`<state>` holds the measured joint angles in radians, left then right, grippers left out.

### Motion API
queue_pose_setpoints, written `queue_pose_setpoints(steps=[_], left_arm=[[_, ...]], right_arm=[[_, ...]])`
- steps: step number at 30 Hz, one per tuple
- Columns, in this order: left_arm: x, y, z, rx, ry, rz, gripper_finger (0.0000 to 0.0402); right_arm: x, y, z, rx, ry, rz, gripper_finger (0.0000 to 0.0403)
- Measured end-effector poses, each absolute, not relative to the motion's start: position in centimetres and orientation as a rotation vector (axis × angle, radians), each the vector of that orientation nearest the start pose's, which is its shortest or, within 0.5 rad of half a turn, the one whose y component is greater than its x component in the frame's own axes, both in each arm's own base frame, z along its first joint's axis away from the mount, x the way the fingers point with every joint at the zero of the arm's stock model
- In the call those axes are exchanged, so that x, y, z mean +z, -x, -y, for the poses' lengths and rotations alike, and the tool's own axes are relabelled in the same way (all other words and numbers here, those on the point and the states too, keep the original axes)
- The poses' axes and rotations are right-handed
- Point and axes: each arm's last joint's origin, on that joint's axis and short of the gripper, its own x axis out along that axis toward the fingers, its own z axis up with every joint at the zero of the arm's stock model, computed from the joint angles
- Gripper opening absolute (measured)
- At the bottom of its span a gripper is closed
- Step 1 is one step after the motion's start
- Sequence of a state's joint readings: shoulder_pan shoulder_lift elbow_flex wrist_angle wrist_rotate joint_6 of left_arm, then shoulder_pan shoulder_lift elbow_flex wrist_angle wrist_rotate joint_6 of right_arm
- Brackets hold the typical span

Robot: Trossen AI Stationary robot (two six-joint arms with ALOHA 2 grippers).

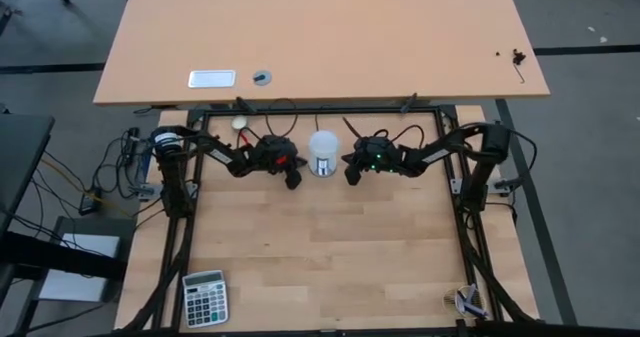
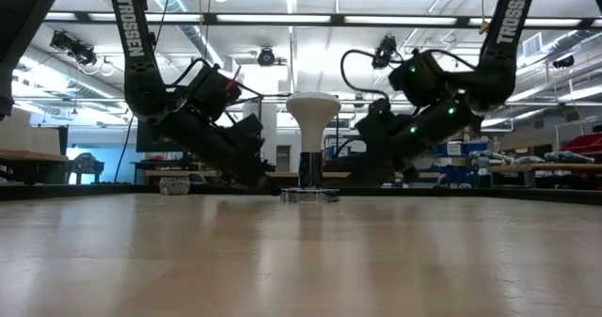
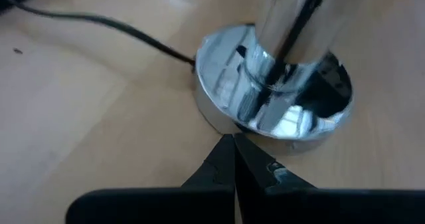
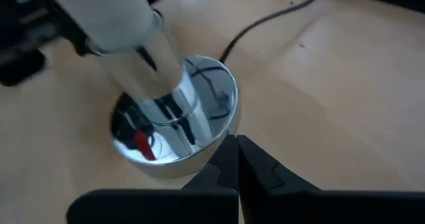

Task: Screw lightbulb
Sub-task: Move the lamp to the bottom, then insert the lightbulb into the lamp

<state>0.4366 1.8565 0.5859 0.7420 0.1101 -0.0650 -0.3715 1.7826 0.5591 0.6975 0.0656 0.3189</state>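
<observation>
The white lightbulb [image 1: 322,152] stands upright, dome up [image 2: 312,108], its narrow base down in the chrome sleeve [image 4: 163,84] of the round silver socket disc [image 3: 265,111], which lies flat on the table. My left gripper [image 3: 234,141] is shut, low at the disc's left side. My right gripper [image 4: 232,143] is shut, low at the disc's right side. Both point slantwise down at the disc's rim. My left gripper has its shut fingertips right at the lower rim of the socket disc [image 3: 247,132], coming slantwise from the table's left; whether they touch it I cannot tell. My right gripper has its shut fingertips beside the disc's side wall [image 4: 211,152], coming slantwise from the table's right; touch cannot be told.
A thin black cord [image 3: 113,26] runs from the disc toward the far edge. A small cream tub stands at the far left. A calculator [image 1: 205,297] sits at the near left corner. A second table [image 1: 320,37] stands beyond.
</observation>
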Motion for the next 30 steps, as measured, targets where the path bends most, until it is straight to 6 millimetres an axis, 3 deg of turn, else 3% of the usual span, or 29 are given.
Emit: queue_pose_setpoints(steps=[6,18,30], left_arm=[[9.3,-28.3,-12.3,0.307,0.220,-0.480,0.0000],[8.9,-29.3,-9.8,0.232,0.229,-0.483,0.0000],[10.0,-29.6,-9.0,0.216,0.238,-0.453,0.0000]], right_arm=[[9.1,-28.5,11.6,-0.505,-0.403,-0.483,0.0006],[9.5,-28.4,10.9,-0.431,-0.451,-0.538,0.0007],[13.7,-26.6,11.0,-0.442,-0.389,-0.570,0.0008]])
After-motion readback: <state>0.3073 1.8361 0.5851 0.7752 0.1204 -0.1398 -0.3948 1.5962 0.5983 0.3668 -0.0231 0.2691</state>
